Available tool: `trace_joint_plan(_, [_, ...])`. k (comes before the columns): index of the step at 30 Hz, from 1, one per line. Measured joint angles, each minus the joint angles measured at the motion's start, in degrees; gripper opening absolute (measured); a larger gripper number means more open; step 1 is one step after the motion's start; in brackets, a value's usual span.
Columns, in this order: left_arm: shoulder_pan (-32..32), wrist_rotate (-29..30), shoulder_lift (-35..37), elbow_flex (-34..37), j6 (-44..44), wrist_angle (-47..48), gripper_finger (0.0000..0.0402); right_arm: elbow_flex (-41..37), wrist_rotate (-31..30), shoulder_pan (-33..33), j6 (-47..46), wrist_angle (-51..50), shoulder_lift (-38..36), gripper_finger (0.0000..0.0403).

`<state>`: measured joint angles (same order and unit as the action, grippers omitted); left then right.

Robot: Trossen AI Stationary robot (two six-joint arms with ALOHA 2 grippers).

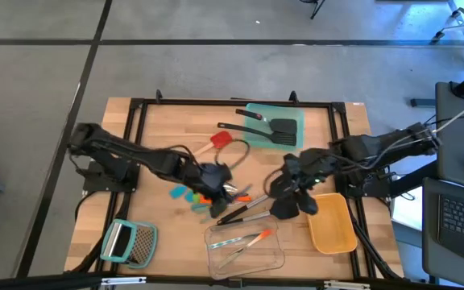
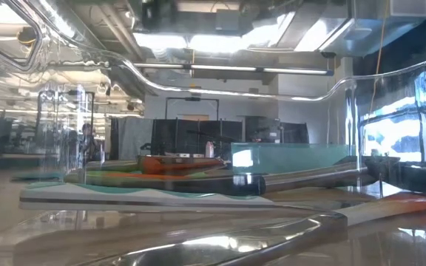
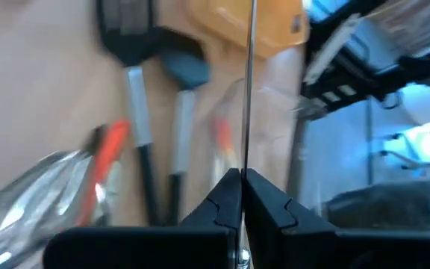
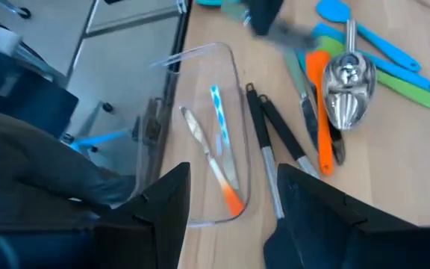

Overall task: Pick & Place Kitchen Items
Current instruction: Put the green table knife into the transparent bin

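Observation:
Several kitchen items lie in a loose pile (image 1: 208, 196) at the table's middle: teal, green and orange tools and a silver spoon (image 4: 346, 82). Two black, steel-handled tools (image 1: 252, 211) lie just to the pile's right. My left gripper (image 1: 220, 179) hovers over the pile, shut on a thin metal utensil (image 3: 248, 90) seen edge-on. My right gripper (image 4: 230, 224) stands open above the table, right of the pile, with nothing between its fingers. A red spatula (image 1: 221, 140) lies on the wood farther back. My left gripper pinches the thin metal utensil between its two shut fingers, at the part just past the fingertips (image 3: 246, 161). The utensil runs straight out along the fingers, which slant down toward the table's right. Which end is held, and whether the far end rests on anything, I cannot tell.
A clear container (image 1: 244, 246) near the front edge holds two slim tools. A yellow container (image 1: 333, 224) stands at front right. A teal container (image 1: 279, 122) at the back holds two black spatulas. A grater (image 1: 131, 242) lies at front left. A black frame (image 1: 139, 113) rims the table.

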<state>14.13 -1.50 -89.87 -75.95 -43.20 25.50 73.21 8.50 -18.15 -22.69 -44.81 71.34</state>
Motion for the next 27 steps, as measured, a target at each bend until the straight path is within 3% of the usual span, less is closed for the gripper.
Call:
trace_joint_plan(6, [3.2, -1.1, -10.9, -13.7, 0.7, 2.6, 0.0003, 0.0, -6.3, -6.6, -3.8, -4.6, -4.5, 0.0203])
trace_joint_plan(10, [4.6, -1.9, -16.9, -19.1, 0.4, 4.8, 0.0003, 0.0, -10.7, -11.2, -5.5, -5.4, -6.4, 0.0203])
trace_joint_plan(20, [6.4, -8.6, -26.8, -20.8, -2.6, 4.9, 0.0003, 0.0, -18.7, -20.1, -10.3, -5.2, -6.9, 0.0203])
trace_joint_plan(27, [6.4, -8.7, -29.6, -20.8, -3.5, 4.7, 0.0003, 0.0, -21.0, -23.1, -12.8, -5.1, -6.8, 0.0203])
